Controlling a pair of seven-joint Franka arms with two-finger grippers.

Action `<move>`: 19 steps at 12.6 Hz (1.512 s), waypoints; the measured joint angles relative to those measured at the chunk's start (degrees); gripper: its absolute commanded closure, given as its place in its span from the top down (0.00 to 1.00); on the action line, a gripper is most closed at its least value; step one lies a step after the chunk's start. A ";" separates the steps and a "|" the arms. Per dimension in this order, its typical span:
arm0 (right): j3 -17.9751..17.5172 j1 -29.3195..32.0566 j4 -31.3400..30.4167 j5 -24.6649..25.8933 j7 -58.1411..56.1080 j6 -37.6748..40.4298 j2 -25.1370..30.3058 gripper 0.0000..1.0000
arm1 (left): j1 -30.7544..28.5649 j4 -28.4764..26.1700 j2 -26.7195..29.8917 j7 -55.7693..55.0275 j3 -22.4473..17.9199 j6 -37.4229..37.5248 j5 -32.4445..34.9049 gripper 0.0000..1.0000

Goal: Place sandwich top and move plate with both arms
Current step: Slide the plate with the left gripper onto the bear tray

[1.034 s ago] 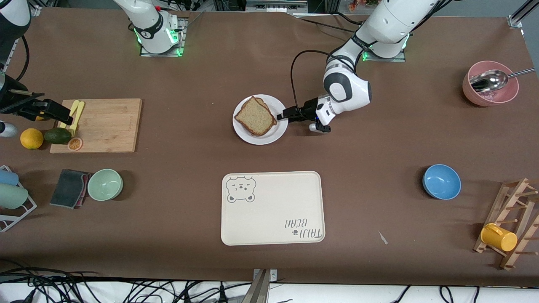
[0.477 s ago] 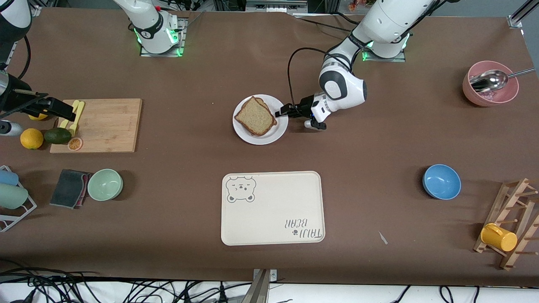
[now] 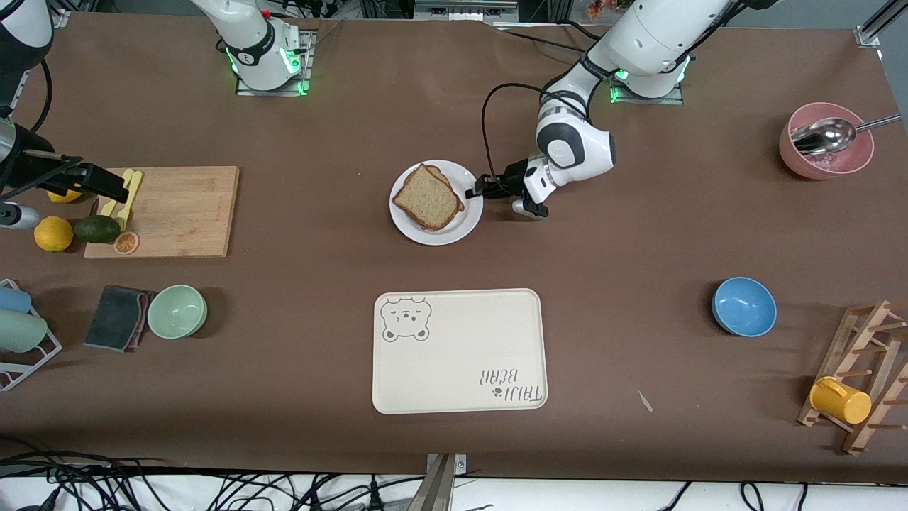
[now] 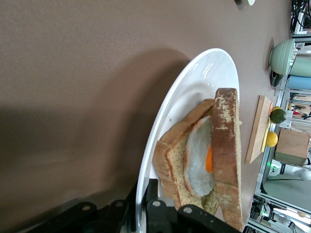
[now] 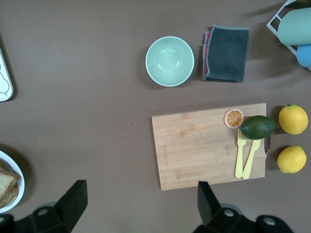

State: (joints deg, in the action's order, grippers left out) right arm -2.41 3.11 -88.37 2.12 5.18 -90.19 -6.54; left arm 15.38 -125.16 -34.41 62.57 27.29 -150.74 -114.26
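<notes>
Now the left gripper [image 3: 474, 191] pinches the round white plate's [image 3: 454, 228] rim, brown bread top [image 3: 427, 196] stacked just ahead; lift level. Right gripper [image 5: 138, 200] gapes wide over the wooden board [image 5: 201, 150], waiting.

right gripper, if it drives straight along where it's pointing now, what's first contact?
The right gripper, jaws open, hangs pointing down over the wooden cutting board at the right arm's end of the table. Straight on, it would probably meet the board's bare edge, or the table just beside it; depth is unclear.
</notes>
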 measured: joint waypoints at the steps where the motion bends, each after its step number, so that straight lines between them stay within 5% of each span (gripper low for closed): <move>1: -0.49 -0.05 0.05 0.00 0.00 -0.57 0.04 1.00 | 0.02 0.14 0.00 0.24 0.00 -0.01 -0.92 0.00; 11: -2.01 -0.25 0.11 -3.05 0.00 -2.35 0.05 1.00 | -0.35 10.48 -0.08 -5.58 -1.24 -4.71 -1.65 0.00; 19: -2.04 -0.25 0.10 -3.08 0.00 -2.53 -0.05 1.00 | -0.49 27.91 -7.83 -8.93 -7.13 -7.99 -1.66 0.00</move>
State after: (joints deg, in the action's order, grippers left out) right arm -4.44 2.86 -88.27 -0.96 5.18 -92.72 -6.59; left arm 14.89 -97.25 -42.24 53.65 20.16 -158.73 -115.91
